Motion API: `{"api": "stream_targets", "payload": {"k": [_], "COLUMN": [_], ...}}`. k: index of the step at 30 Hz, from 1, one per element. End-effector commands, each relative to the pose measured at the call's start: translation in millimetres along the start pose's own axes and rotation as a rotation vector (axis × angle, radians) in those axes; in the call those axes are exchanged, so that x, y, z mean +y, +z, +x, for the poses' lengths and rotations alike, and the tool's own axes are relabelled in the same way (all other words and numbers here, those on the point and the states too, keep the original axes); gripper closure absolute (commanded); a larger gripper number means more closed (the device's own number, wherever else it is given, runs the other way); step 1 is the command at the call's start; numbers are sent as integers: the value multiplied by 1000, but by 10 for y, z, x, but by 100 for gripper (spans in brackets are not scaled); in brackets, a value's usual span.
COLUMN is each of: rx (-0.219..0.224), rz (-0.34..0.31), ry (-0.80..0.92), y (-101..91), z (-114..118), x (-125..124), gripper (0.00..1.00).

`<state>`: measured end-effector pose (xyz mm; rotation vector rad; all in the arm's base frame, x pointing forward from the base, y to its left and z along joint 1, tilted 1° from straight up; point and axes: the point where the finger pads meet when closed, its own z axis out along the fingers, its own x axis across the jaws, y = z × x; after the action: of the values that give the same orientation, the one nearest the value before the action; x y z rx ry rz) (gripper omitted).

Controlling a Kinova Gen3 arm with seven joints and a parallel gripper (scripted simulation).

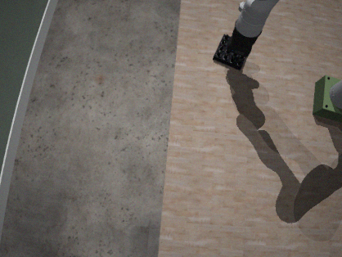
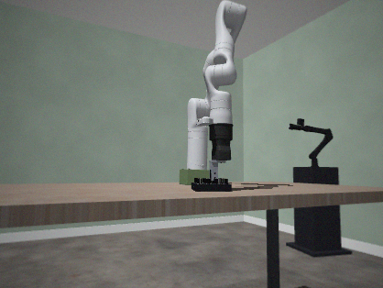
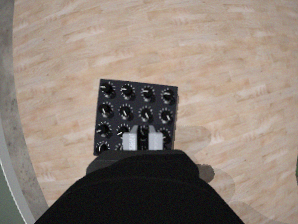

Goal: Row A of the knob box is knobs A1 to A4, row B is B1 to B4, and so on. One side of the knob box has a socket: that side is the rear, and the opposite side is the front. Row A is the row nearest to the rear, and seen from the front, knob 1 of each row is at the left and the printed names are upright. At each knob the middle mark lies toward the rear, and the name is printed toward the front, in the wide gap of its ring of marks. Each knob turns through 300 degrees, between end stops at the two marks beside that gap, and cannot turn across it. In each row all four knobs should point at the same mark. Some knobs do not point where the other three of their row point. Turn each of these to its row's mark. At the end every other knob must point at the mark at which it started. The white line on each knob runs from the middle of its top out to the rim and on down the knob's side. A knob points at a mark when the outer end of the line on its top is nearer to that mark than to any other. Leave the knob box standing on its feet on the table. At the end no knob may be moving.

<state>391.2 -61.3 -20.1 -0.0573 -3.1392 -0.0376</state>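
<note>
While I watch from the exterior view, the long light-wood table (image 2: 114,194) carries everything. On it I see the tall white jointed arm (image 2: 215,105) rising from a green block base (image 1: 323,87) and reaching straight down. Below its black wrist sits the small flat black knob box (image 3: 113,96) with rows of white-lined knobs, near the table's near edge. My two-finger gripper (image 3: 145,137) is pinched on one knob in the third row from the top of the wrist view; I cannot read which one.

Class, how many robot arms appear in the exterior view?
2: a white arm on the table, its gripper shut on a knob of the knob box; a black arm on a pedestal at the right.
</note>
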Motion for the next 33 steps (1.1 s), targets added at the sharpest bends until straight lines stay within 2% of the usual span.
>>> {"api": "stream_targets", "payload": {"k": [1,24,33], "rx": [1,4,5], "rz": [1,1,0], "ry": [-42,-345,-533], "y": [10,14,15], "z": [23,40,43], "x": [-15,-15,-15], "gripper": [70,70,70]}}
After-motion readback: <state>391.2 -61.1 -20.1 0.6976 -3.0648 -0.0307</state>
